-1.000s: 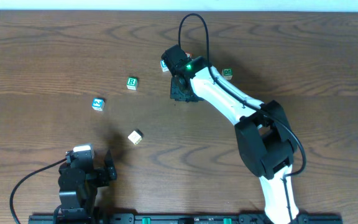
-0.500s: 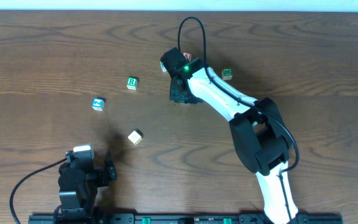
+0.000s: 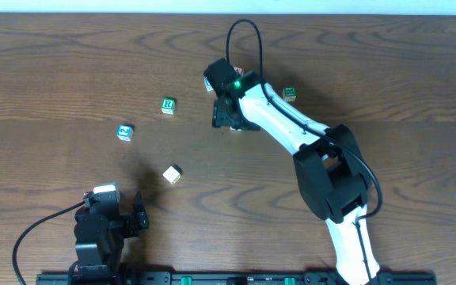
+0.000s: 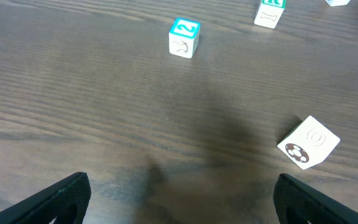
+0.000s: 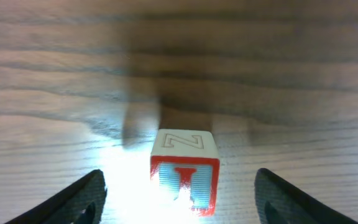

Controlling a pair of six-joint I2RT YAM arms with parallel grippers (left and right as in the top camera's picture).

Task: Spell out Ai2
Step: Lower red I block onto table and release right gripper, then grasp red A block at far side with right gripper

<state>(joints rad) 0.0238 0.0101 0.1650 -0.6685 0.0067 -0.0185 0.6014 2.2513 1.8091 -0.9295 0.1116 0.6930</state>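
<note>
The red "I" cube (image 5: 184, 174) stands on the table between the fingers of my right gripper (image 5: 182, 202), which is open, with a gap on each side of the cube. Overhead, that gripper (image 3: 227, 119) covers the cube at the table's upper middle. The blue "2" cube (image 3: 125, 132) lies far to the left, also seen in the left wrist view (image 4: 184, 37). My left gripper (image 4: 182, 205) is open and holds nothing, low near the front edge (image 3: 137, 218). A red-edged cube (image 3: 241, 71) peeks out behind the right arm; its letter is hidden.
The green "R" cube (image 3: 168, 105) lies left of the right gripper. A pale cube with a dotted face (image 3: 172, 174) sits ahead of the left gripper. A green-lettered cube (image 3: 290, 93) and a blue-edged cube (image 3: 210, 83) lie beside the right arm.
The right gripper's jaws have spread apart and let go of the "I" cube, which now rests on the table. The left arm has not moved.
</note>
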